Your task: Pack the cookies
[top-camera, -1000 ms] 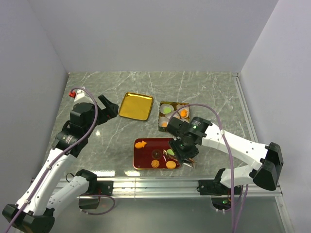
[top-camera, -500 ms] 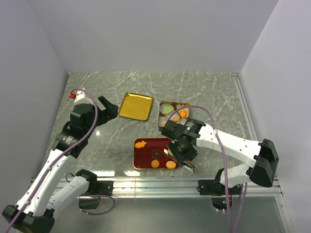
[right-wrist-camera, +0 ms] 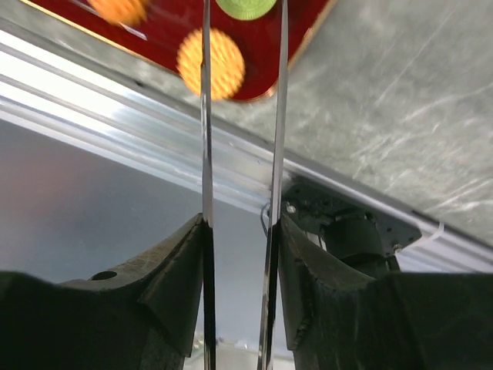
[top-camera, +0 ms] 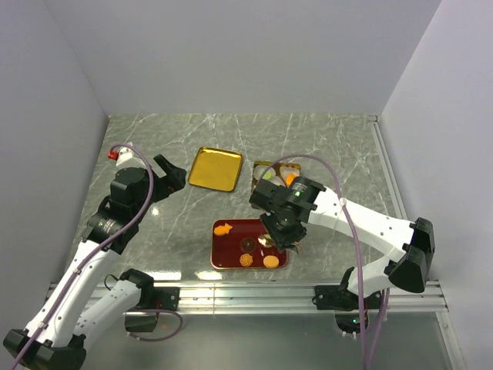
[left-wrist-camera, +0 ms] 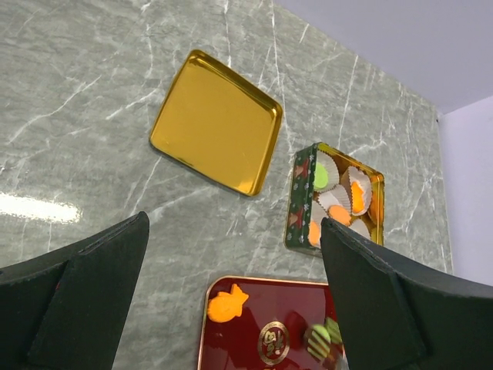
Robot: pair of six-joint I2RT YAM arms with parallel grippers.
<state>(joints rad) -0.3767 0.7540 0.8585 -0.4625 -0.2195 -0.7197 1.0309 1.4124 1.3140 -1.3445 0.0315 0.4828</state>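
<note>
While both arms hang over the marble table [top-camera: 339,146], counts read as follows.
Trays: two; one gold tray [top-camera: 215,169], one red tray [top-camera: 231,251].
Tin: one tin [left-wrist-camera: 296,208], holding white paper cups [left-wrist-camera: 333,199].
Cookies on red tray: four in the top view; fish cookie [top-camera: 223,228], orange swirl cookie [top-camera: 245,260], plain orange cookie [top-camera: 270,261], green cookie [right-wrist-camera: 245,6].
Cookies in tin: one green, at least three orange.
Left gripper [left-wrist-camera: 235,301]: released, spread wide, nothing between.
Right gripper [right-wrist-camera: 243,31]: over the red tray's near right corner, blades flanking the green cookie; grasp cannot be told.
Left wrist only: tin contents, partly covered by the right arm from above.
Right wrist and top views: metal rail [right-wrist-camera: 154,154].
</note>
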